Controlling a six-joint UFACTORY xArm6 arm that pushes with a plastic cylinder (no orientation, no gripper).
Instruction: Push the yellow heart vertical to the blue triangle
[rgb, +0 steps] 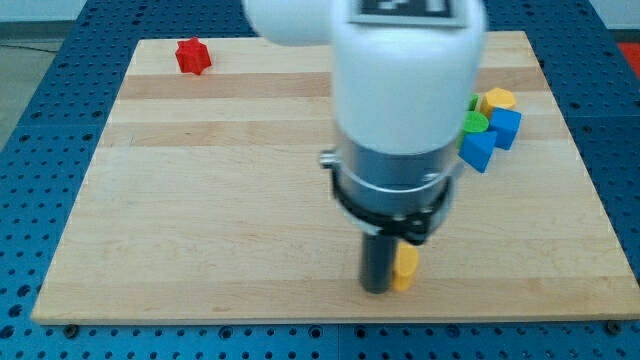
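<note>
Yellow block, small, presumably the heart though the shape could not be made out behind the arm, sat near the desk's bottom edge, a little right of centre. My tip, the end of a straight dark rod, stood just beside it on the view's left, touching or nearly so; contact could not be confirmed. No gripper is fitted, so there was nothing to be spread or pressed together; only the rod end acts.

Handling, as a judgement: block looked light, rigid, hard-surfaced plastic or painted wood, not fragile. Likely to slide readily on the smooth board and to spin if pushed off-centre, more so against a lobed heart outline. Best contact would be flat on a side face, low and through the middle.

Blue triangle-like block lay near the desk's right edge, in a tight cluster with a blue cube-like block, a green round block and a yellow-orange block. Red block, angular, shape unclear, sat alone near the top left corner.

Desk: pale wood, banded grain, matte, flat. The arm's white and grey housing hid the middle of the board.
</note>
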